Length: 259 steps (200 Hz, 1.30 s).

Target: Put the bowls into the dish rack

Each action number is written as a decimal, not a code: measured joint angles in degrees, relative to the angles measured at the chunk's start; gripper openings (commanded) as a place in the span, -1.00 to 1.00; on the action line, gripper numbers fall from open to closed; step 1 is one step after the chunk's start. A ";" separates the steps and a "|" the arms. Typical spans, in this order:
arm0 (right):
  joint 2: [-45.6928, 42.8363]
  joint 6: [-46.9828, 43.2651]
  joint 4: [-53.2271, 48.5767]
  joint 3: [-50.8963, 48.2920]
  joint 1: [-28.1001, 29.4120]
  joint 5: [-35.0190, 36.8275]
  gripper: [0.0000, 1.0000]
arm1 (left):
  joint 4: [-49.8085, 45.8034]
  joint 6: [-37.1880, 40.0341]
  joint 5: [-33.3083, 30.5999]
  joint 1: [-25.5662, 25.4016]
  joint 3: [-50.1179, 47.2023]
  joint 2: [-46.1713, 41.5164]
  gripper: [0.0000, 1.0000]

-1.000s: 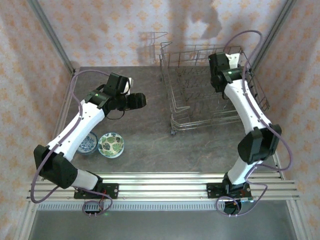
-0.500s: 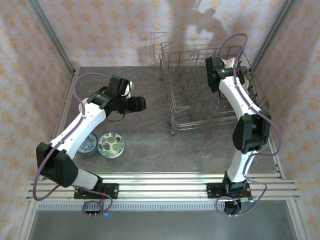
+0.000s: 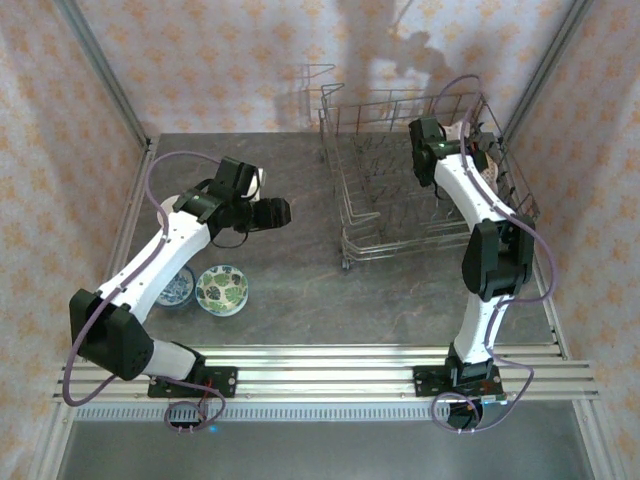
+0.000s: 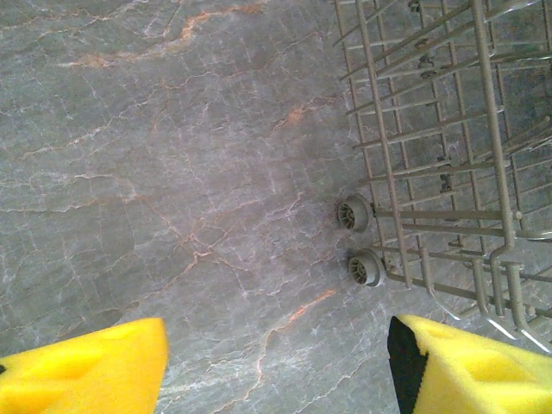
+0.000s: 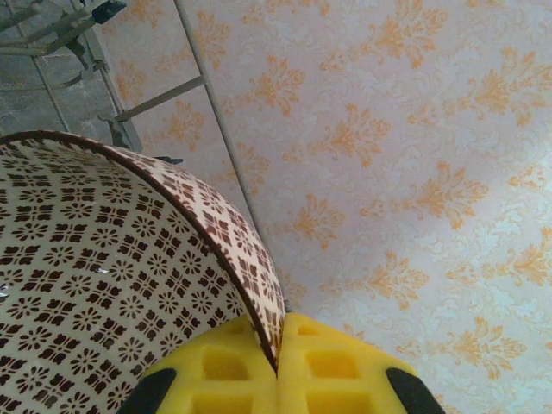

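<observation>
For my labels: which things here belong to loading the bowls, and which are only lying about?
Job: brown-white bowl in right gripper; blue-white bowl; green floral bowl; dish rack.
Not the job: table; patterned wall; metal rails.

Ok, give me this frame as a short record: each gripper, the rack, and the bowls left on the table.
left gripper: open, empty, above the grey marbled table
right gripper: shut on the rim of a brown-white patterned ceramic bowl
rack: grey wire dish rack, far right of the table
bowls on table: blue-white patterned bowl and green floral bowl, side by side, near left
</observation>
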 measured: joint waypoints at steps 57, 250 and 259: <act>3.19 -2.47 3.02 -1.44 3.21 3.78 -1.00 | 0.44 -0.02 0.00 0.00 -0.83 -0.79 0.39; 4.46 -6.34 7.06 -4.66 3.82 10.47 -1.00 | 1.51 0.02 0.15 0.00 -2.89 -3.63 0.40; 4.66 -5.81 6.67 -4.61 4.09 10.62 -1.00 | 1.53 0.02 0.42 0.00 -2.89 -3.63 0.40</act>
